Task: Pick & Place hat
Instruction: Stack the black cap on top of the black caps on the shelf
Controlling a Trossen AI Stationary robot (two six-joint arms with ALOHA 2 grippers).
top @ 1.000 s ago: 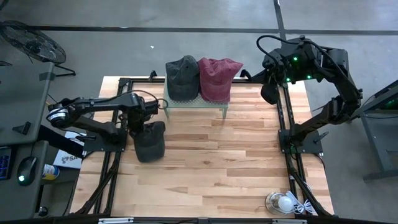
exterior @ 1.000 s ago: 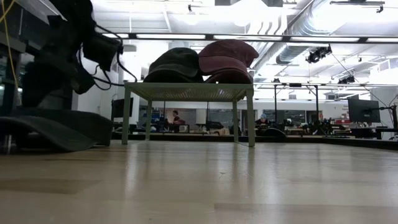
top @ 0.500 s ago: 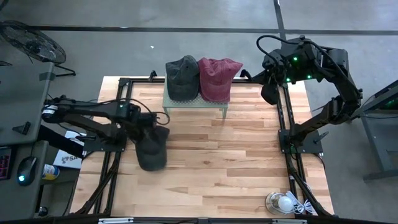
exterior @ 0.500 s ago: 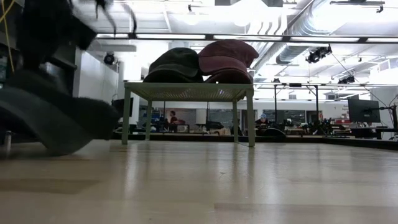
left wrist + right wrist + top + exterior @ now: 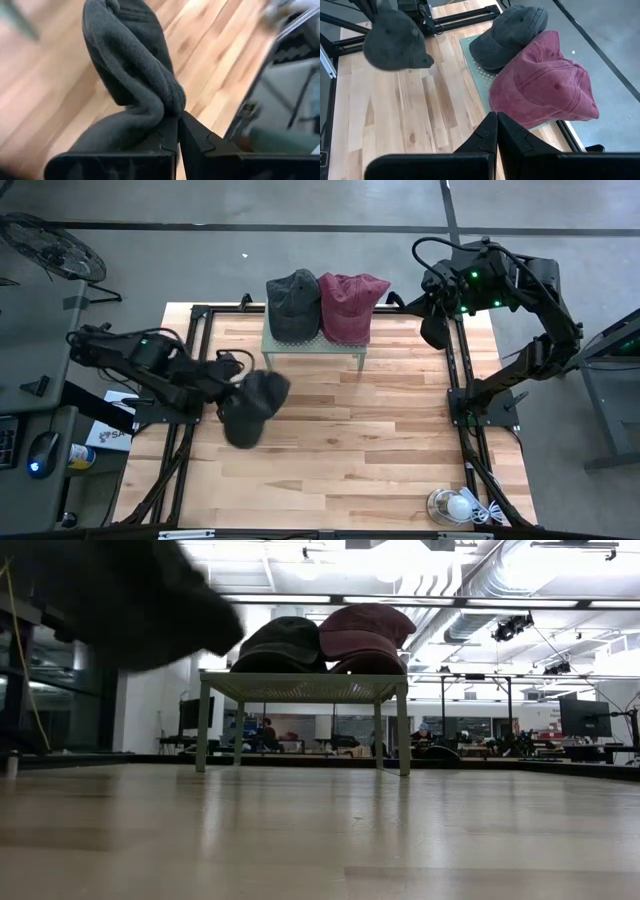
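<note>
My left gripper (image 5: pixel 177 131) is shut on a dark grey hat (image 5: pixel 132 60), which hangs above the table's left half (image 5: pixel 254 406). The low view shows this hat (image 5: pixel 120 600) as a dark blur at the top left, clear of the table. At the far middle, another dark grey hat (image 5: pixel 293 304) and a red hat (image 5: pixel 350 306) rest on a small pale green stand (image 5: pixel 314 346). Above the table's far right corner my right gripper (image 5: pixel 496 131) is shut and holds nothing. My left gripper pinches a bunched fold of the hat's cloth (image 5: pixel 166 109) between its two fingers, at the hat's edge. The fingers slant downward from the table's left side. The hat reaches out beyond the fingertips, crumpled and lifted clear of the table.
Black frame rails (image 5: pixel 186 442) run along the table's left side, and others (image 5: pixel 462 380) run along its right side. A small round lamp-like object (image 5: pixel 452 505) lies at the near right corner. The wooden top (image 5: pixel 350 440) shows bare between the stand and the near edge.
My left gripper has risen, tipping up from pointing steeply down, and swung a little toward the table's middle. The dark grey hat, which lay on the table, is now lifted clear and has tilted in the hold. My right arm has kept still.
</note>
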